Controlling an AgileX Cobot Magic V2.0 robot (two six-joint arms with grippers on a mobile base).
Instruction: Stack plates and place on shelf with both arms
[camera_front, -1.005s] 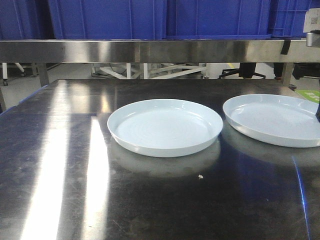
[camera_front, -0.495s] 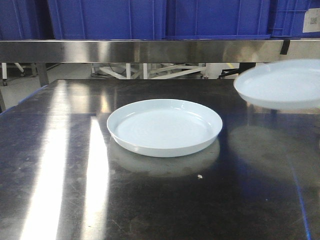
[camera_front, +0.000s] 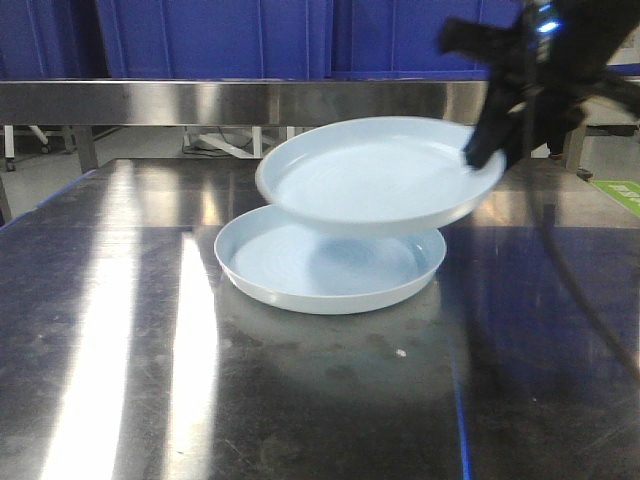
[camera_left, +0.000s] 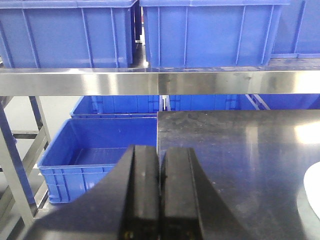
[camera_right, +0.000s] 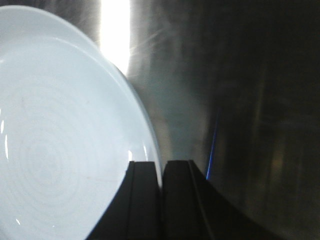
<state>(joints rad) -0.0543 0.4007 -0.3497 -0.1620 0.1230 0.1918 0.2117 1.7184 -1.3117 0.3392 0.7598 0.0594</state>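
Note:
One pale bluish-white plate (camera_front: 300, 285) lies flat on the dark steel table (camera_front: 120, 330). A second plate (camera_front: 375, 180) hangs in the air just above it, slightly tilted and offset to the right. My right gripper (camera_front: 478, 152) is shut on this plate's right rim; in the right wrist view the rim of the plate (camera_right: 60, 150) runs between the closed fingers (camera_right: 161, 172). My left gripper (camera_left: 159, 157) is shut with nothing in it, raised above the table's left edge; a sliver of the resting plate (camera_left: 313, 192) shows at far right.
A steel shelf rail (camera_front: 230, 100) crosses above the table's back, with blue bins (camera_front: 220, 35) on it. More blue bins (camera_left: 95, 150) stand on the floor left of the table. A black cable (camera_front: 570, 280) trails down from the right arm.
The right-hand plate was lifted off the table, carried leftward and now hovers over the centre plate. The right arm has come into the front view. The centre plate has not moved.

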